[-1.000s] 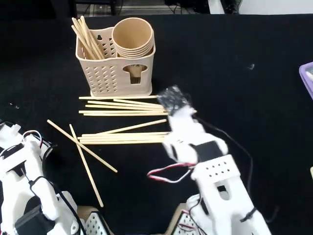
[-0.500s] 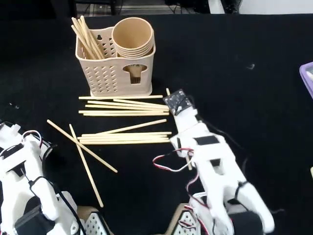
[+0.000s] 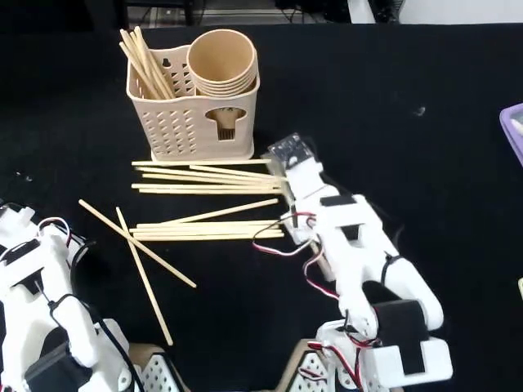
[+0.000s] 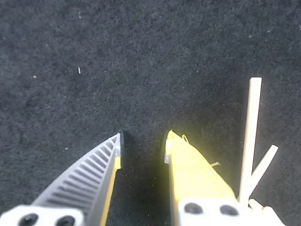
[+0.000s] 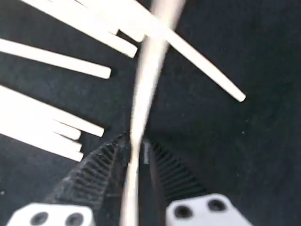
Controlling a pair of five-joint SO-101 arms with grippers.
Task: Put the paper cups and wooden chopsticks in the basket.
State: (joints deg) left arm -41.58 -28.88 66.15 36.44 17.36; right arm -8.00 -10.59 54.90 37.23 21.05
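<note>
right gripper (image 5: 136,142) nearly closed, apparently pinching one blurred wooden chopstick (image 5: 149,70) | loose chopsticks (image 3: 212,232) lie just beside it | left gripper (image 4: 142,141) parted, empty

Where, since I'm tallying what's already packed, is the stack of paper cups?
In the high view, the stack of paper cups stands in the right compartment of the basket, at the far left of the table, beside chopsticks in the other compartment.
</note>
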